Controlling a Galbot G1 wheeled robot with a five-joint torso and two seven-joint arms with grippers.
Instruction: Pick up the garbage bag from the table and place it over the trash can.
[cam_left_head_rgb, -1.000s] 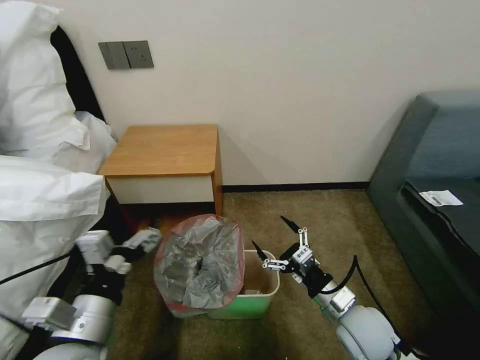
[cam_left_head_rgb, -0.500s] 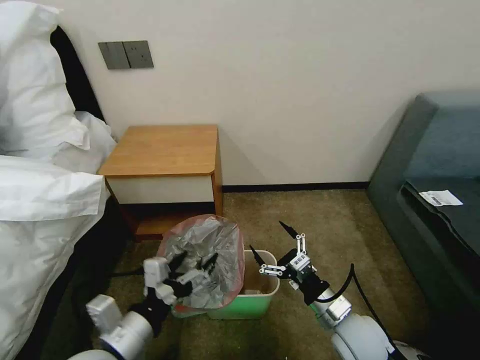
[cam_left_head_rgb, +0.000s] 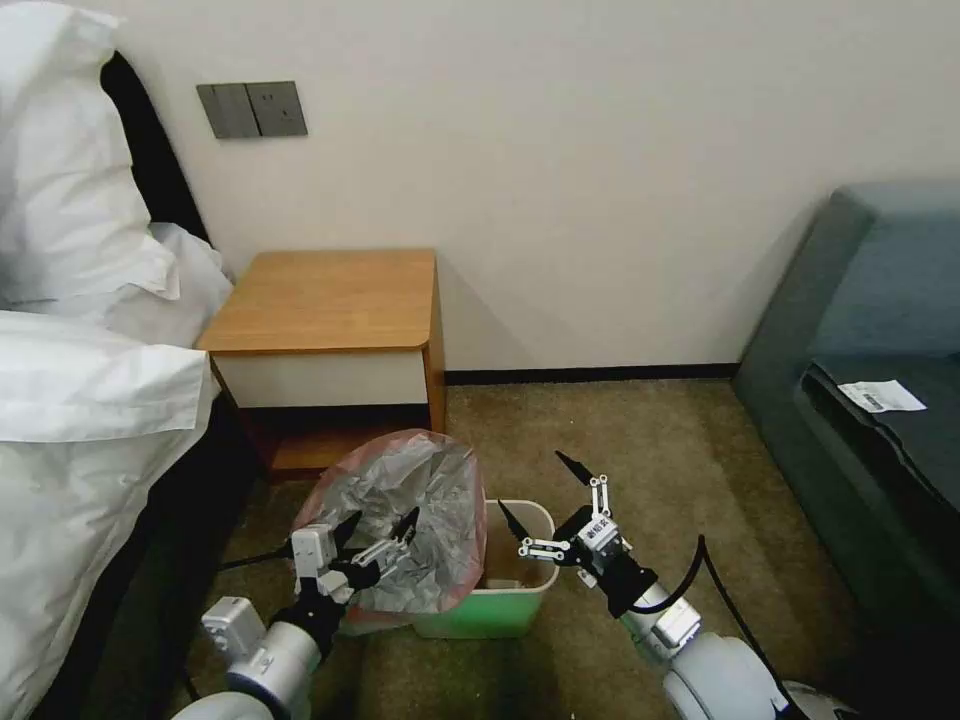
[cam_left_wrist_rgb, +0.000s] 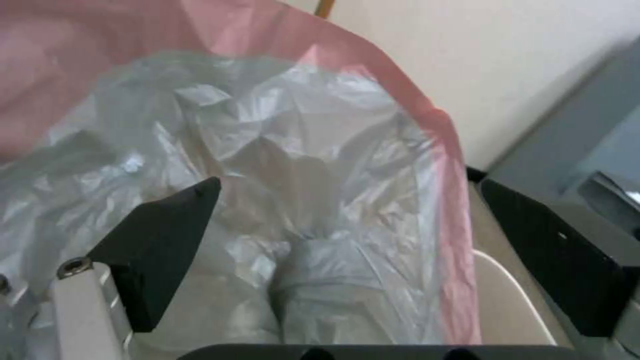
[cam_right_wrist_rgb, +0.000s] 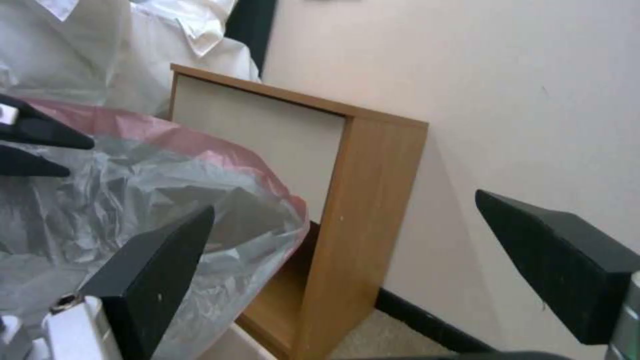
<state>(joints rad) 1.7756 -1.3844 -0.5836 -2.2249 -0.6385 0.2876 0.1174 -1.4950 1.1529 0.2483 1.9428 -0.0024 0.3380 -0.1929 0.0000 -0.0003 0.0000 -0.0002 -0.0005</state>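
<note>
The garbage bag (cam_left_head_rgb: 400, 530) was seen draped over the left end of the trash can (cam_left_head_rgb: 505, 598), its pink-banded mouth tilted toward the robot. The left claw (cam_left_head_rgb: 378, 527) was spread open at the bag's mouth, nothing gripped. The right claw (cam_left_head_rgb: 538, 493) was held wide open, empty, above the can's uncovered end. The can stood on brown carpet before the table (cam_left_head_rgb: 330, 300); its left part was hidden by plastic.

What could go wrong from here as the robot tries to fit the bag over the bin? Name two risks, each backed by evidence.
1. The garbage bag covers only the left part of the trash can; the can's right rim is bare, so the bag might slip off.
2. The left gripper, open, is at the thin plastic; its pointed fingertips could snag or tear it.
The right gripper hangs open beside the can.
</note>
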